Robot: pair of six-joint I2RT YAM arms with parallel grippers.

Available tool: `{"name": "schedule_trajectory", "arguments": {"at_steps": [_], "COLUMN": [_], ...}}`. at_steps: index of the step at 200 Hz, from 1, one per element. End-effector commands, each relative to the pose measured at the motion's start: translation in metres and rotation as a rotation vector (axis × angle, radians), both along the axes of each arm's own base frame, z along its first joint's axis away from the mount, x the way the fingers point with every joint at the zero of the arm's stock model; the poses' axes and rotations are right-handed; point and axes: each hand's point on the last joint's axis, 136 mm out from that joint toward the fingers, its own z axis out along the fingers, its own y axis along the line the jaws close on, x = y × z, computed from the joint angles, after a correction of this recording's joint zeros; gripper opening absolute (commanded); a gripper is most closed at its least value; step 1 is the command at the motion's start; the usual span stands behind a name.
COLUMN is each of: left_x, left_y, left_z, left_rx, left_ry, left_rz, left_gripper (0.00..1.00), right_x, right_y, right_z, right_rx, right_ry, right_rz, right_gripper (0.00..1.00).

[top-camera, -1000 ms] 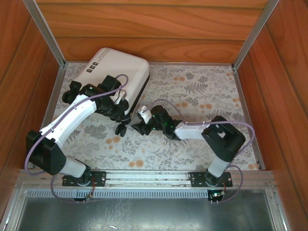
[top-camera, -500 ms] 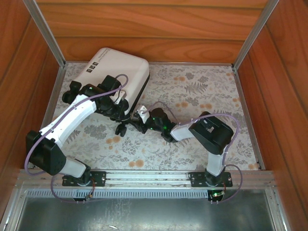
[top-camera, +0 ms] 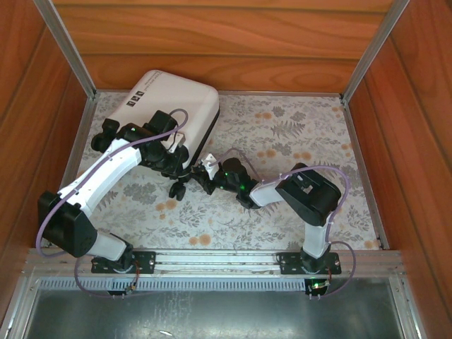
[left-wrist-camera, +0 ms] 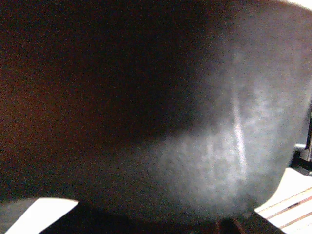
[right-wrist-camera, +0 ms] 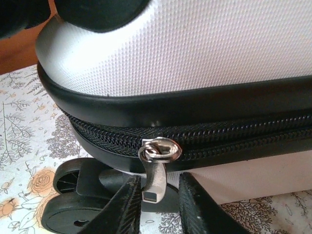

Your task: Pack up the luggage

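**Layout and tool state**

1. The floral-patterned counter [top-camera: 296,134] sits inside wood-panelled walls [top-camera: 233,42] and carries all the work.

2. The small white hard-shell suitcase [top-camera: 176,106] lies flat at the far left corner of the counter. Its two shells are together, and its wheeled end points toward the counter's front left. Lying this way, its side seam faces the right arm at a low, reachable height.

3. The left tool [top-camera: 168,159] rests on the near end of the upper shell.
   - Its likely purpose is to brace the case so that a pull on the zipper does not drag it across the counter.
   - The left wrist view gives only a blurred dark surface at very close range, so it cannot be told whether this tool is clenched or released.

4. The right tool [right-wrist-camera: 160,187] sits low at the wheeled corner, just above the counter.
   - Its jaws stand on either side of the silver zipper pull [right-wrist-camera: 155,170].
   - The jaws are narrow but released. A gap shows between the tab and one jaw, and nothing is grasped.

5. The black zipper track [right-wrist-camera: 234,141] runs along the seam under the black rim, and the slider sits on it at the corner curve.

6. A black wheel [right-wrist-camera: 66,204] stands just beside and below the pull, which leaves little room on that side of the tool.

7. The step in hand appears to be pinching the tab before drawing the slider along the track.
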Motion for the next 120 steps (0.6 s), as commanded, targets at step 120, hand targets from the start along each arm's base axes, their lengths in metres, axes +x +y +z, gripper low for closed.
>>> {"name": "schedule_trajectory", "arguments": {"at_steps": [120], "left_x": [0.010], "left_y": [0.008], "left_z": [0.011], "left_rx": [0.006], "left_ry": [-0.084], "left_rz": [0.041], "left_gripper": [0.00], "right_x": [-0.011], "right_y": [0.000], "right_z": [0.038], "right_rx": [0.077], "right_ry": [-0.053], "right_rz": [0.047], "right_gripper": [0.00]}}
